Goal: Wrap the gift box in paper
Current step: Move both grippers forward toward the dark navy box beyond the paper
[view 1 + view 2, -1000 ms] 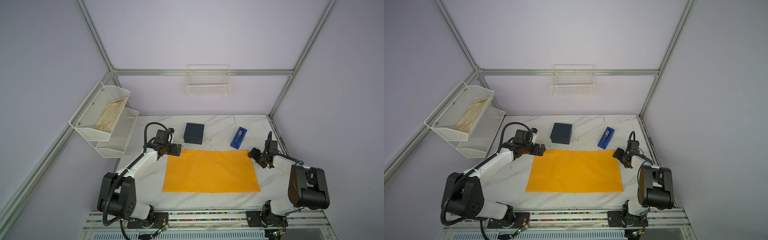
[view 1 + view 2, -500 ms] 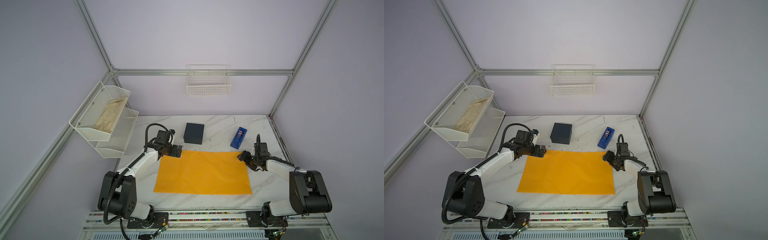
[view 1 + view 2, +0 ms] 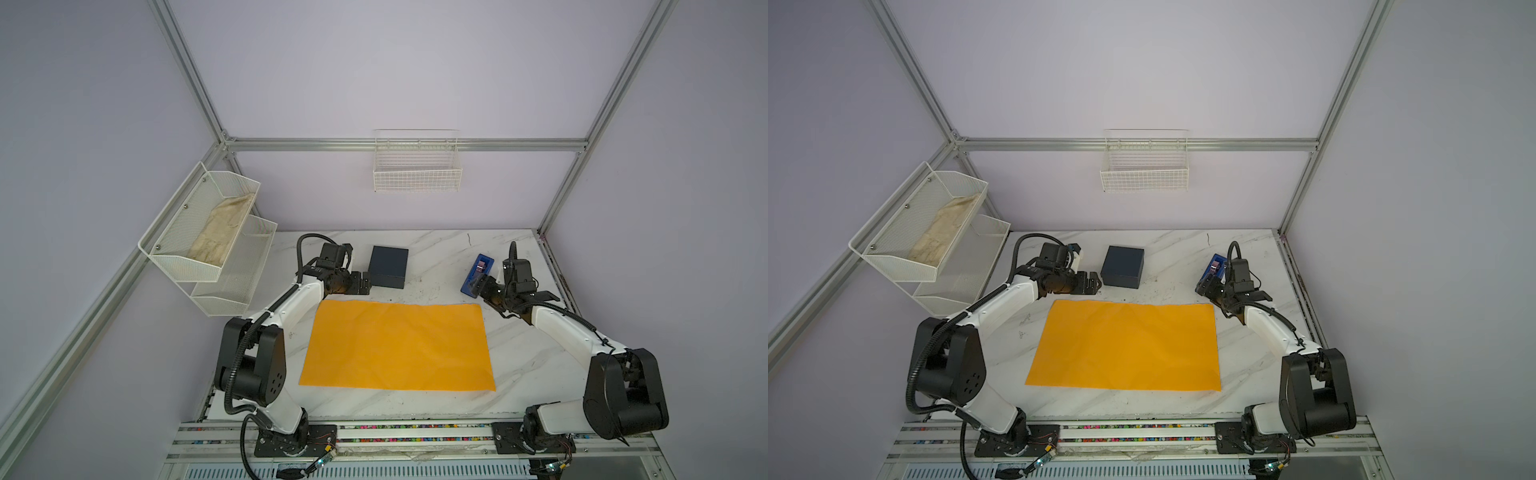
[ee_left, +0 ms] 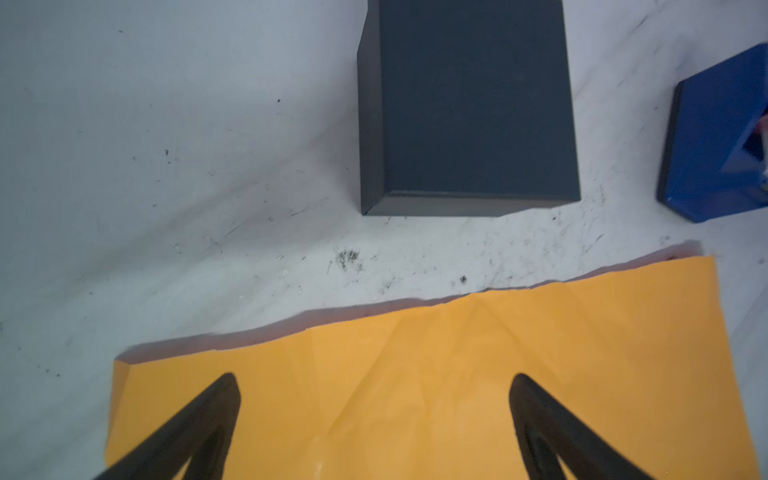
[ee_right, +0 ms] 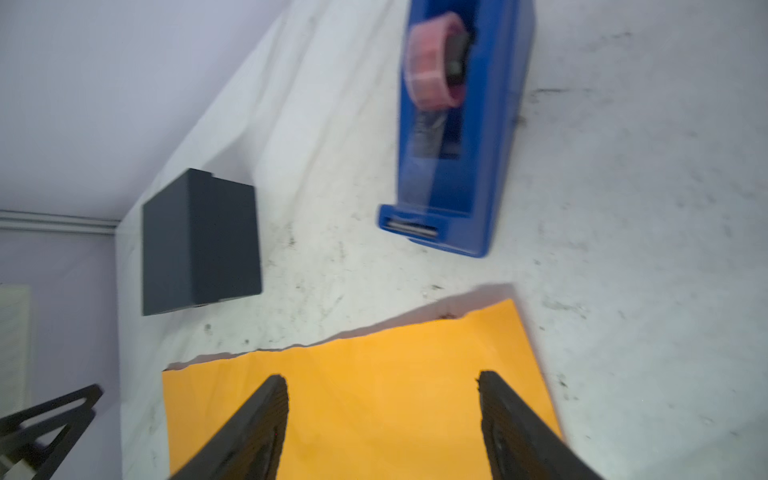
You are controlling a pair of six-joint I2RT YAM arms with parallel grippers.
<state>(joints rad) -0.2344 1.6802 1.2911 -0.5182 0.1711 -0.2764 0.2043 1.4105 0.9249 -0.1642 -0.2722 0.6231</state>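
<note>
one dark navy gift box (image 3: 388, 267), one orange sheet of paper (image 3: 397, 347), one blue tape dispenser (image 3: 479, 269) with one pink tape roll (image 5: 432, 62), two robot arms, left arm (image 3: 291, 307) and right arm (image 3: 569, 332), one wire basket (image 3: 417, 178), one two-tier mesh shelf (image 3: 237, 282), one beige cloth (image 3: 220, 232).

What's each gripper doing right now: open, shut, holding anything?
Left gripper: open, fingers spread wide, holding nothing.
Right gripper: open, fingers apart, holding nothing.
</note>
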